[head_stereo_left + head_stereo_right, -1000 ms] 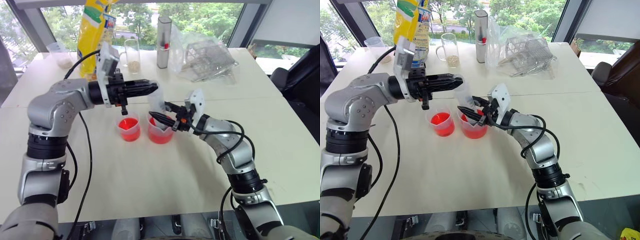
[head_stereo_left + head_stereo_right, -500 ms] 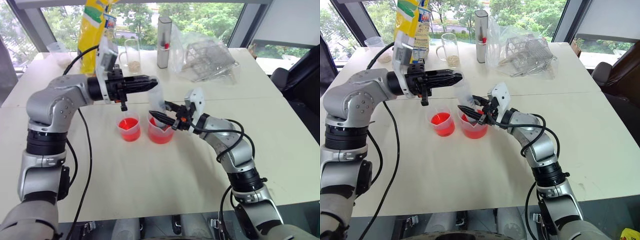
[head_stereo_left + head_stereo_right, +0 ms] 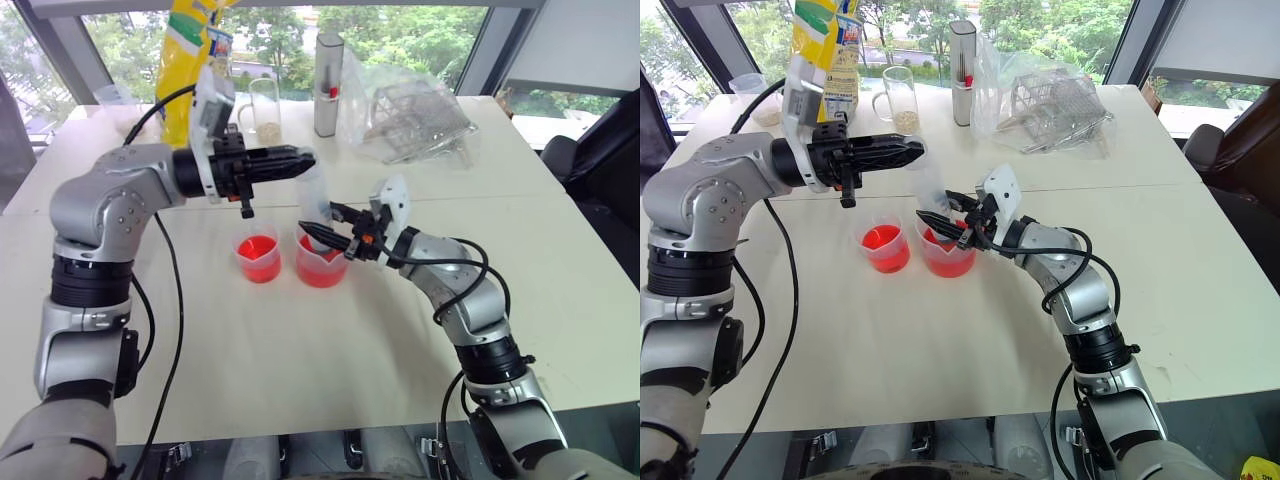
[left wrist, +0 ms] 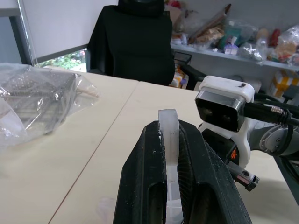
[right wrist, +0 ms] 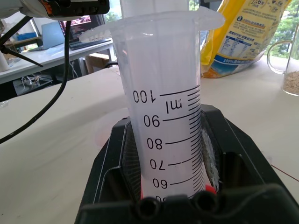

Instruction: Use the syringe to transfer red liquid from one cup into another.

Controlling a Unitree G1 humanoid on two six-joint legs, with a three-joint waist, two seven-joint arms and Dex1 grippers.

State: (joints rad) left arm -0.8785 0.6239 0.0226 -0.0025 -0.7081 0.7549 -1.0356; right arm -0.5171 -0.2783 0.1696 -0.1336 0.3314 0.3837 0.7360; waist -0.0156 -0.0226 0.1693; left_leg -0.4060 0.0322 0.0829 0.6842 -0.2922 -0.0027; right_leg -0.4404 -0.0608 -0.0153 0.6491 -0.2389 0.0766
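I read this as an office or lab room used for robot trials. Big windows with trees outside run behind a wide white table. A black office chair stands by it, and shelves behind are crowded with snack packs and boxes. In the right wrist view I see a desk with a laptop. Cables trail across the table.

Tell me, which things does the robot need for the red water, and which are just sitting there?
Needed: syringe, spouted beaker, smaller cup, red liquid.
Lying about: yellow bag, glass mug, grey cylinder, bagged wire basket.
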